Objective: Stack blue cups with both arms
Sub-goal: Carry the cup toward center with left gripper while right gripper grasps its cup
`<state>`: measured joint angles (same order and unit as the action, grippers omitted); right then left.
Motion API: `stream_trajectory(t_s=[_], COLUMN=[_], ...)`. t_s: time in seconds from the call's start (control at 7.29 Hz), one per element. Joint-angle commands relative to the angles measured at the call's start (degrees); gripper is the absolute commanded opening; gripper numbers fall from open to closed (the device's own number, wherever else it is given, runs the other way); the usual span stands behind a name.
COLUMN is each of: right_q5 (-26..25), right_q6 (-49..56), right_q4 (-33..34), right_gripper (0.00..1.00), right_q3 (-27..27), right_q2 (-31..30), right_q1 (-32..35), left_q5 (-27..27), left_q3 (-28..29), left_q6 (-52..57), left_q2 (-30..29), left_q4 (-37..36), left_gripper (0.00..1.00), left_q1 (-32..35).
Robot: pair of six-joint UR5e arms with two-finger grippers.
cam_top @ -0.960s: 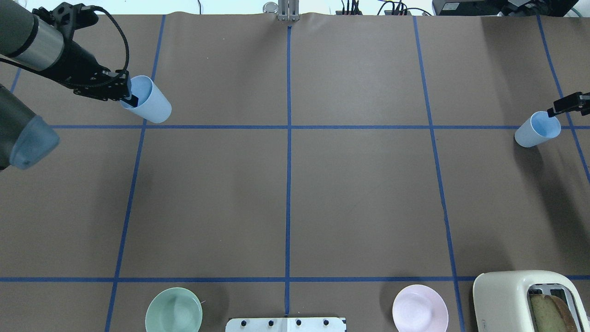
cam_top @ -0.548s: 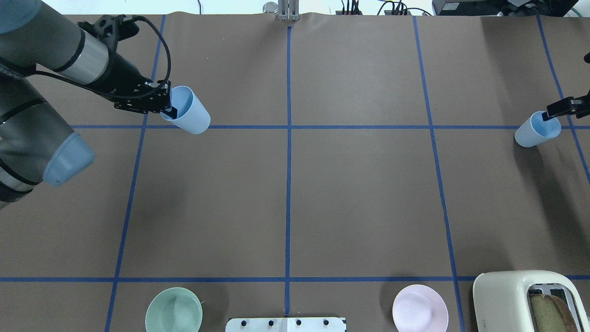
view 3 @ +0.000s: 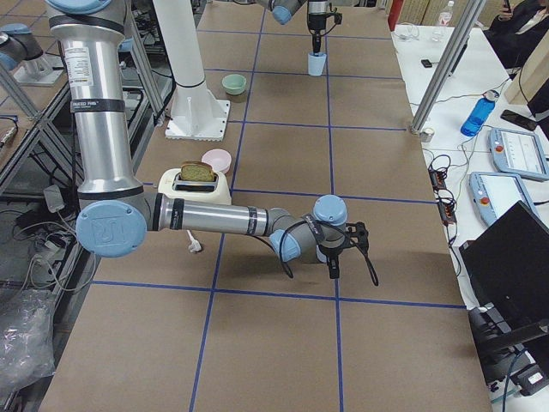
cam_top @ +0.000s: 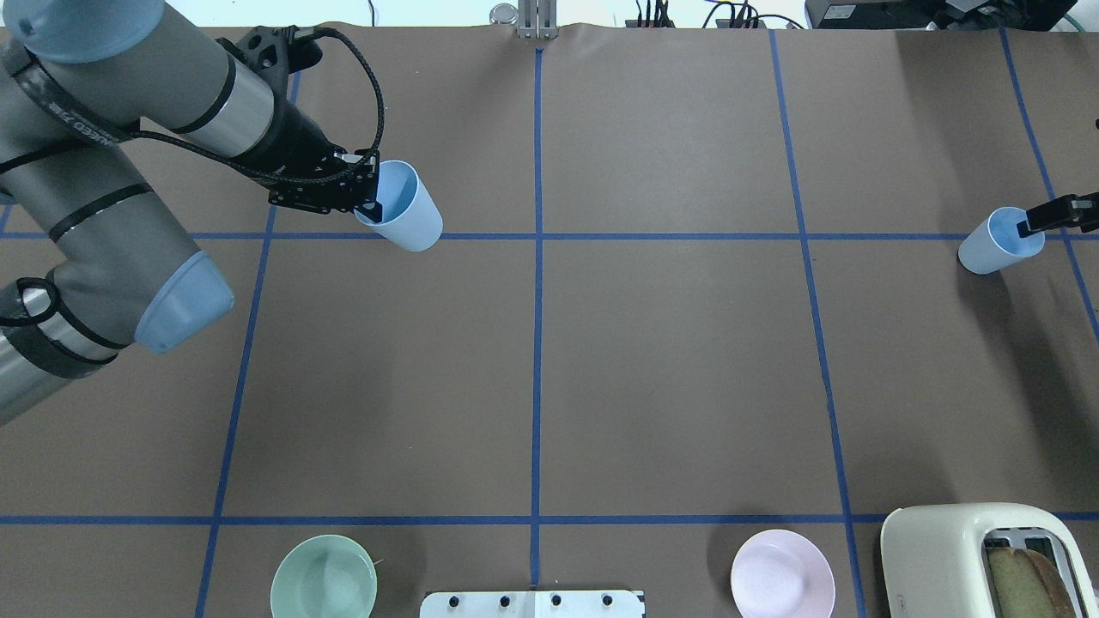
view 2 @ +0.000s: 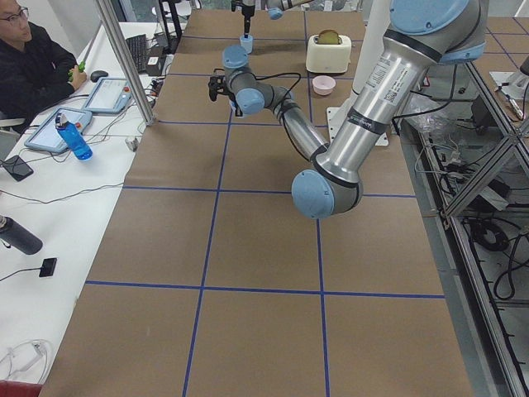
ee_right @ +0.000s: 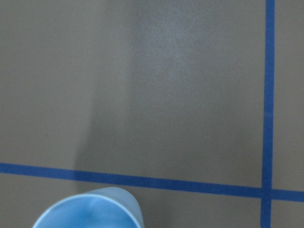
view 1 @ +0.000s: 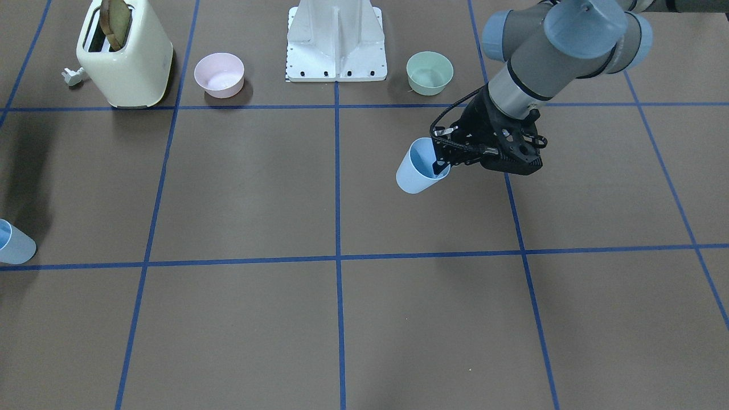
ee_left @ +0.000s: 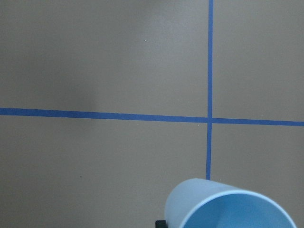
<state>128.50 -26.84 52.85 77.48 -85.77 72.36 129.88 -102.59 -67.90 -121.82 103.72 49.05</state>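
Left gripper: my left gripper (cam_top: 371, 206) is clamped on the rim of the left blue cup (cam_top: 408, 215), one finger inside and one outside
Left blue cup: held clear of the table and tilted, over a blue tape line to the left of the centre line; its bright blue inside is bare
Right gripper: my right gripper (cam_top: 1028, 227) has a finger at the rim of the right blue cup (cam_top: 987, 249); I cannot tell whether my fingers pinch it
Right blue cup: near the table's right-hand edge, well apart from the other
Bowls: green bowl (cam_top: 324, 577) and pink bowl (cam_top: 782, 573), either side of the white pedestal (view 1: 336, 40), both bare inside
Toaster: cream toaster (cam_top: 953, 549) beside the pink bowl, a bread slice (cam_top: 1022, 584) in one slot
Surface: brown table (cam_top: 670, 360) gridded with blue tape
Room: an operator (view 2: 37, 66) in black at a white side desk, a blue bottle (view 2: 73, 136) near
Writing: lettering on my left arm (cam_top: 129, 77), too small to read
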Motion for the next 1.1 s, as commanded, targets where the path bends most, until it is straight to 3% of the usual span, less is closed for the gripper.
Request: stream_trajectory(t_s=[0.0,0.14,0.41,0.69,0.96], right_q5=[-0.09,-0.09,0.0,0.87,4.19], right_q6=[-2.93,-7.13,-12.79,-12.18,-12.01], right_q4=[-1.34,-1.52,-1.52,-0.64,5.48], right_gripper=[0.62,0.01,0.0,0.0,0.0], right_q3=[-0.31,0.21,-0.22,-0.04,0.39], right_q2=[0.25,0.6,3.05,4.9,9.11], right_q1=[-0.47,-2.12,-3.02,-3.02,-0.22], left_q5=[-0.33,-0.33,-0.68,-5.06,-9.97], left_q3=[0.02,0.1,0.19,1.15,3.96], left_q6=[-0.04,-0.22,-0.57,-1.88,-4.34], left_q2=[-1.05,-1.05,-1.14,-2.54,-5.17], left_q4=[-1.42,-1.33,-1.42,-1.42,-1.33], left_gripper=[0.0,0.0,0.0,0.0,0.0], left_q1=[-0.62,-0.62,-1.23,-5.52,-9.73])
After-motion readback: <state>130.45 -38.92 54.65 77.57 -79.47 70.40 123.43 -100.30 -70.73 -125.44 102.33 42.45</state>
